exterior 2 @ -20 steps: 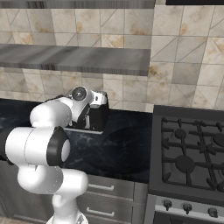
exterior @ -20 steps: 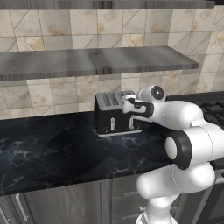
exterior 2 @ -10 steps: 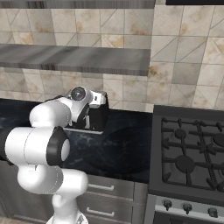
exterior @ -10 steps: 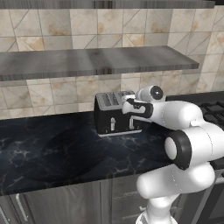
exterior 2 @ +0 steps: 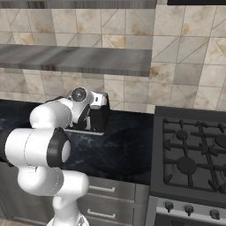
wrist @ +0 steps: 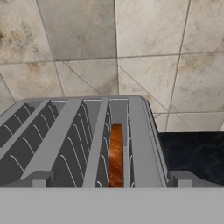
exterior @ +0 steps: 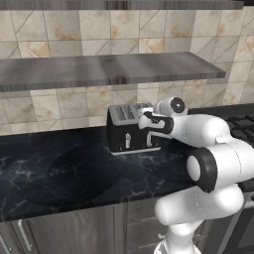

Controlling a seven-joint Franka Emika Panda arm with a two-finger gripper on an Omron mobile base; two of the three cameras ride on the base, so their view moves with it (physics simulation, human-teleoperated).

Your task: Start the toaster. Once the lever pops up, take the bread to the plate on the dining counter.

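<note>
A kitchen: gas stove (exterior 2: 192, 154), tiled wall (exterior 2: 190, 66), black worktop (exterior: 74, 173), toaster (exterior: 126, 130).

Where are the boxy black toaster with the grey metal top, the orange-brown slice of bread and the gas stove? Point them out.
toaster (exterior: 130, 135): left base view, on its black front face.
bread (wrist: 115, 155): hand view, on its crust edge in the slot.
stove (exterior 2: 192, 152): right base view, on its black grate.

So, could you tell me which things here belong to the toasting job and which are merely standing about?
Belonging to the job:
- toaster, on the black worktop
- bread, sunk in the toaster's rightmost slot as the hand view shows it
- gripper, open, at the toaster's top

Just standing about:
- gas stove
- wall shelf
- drawers
</note>
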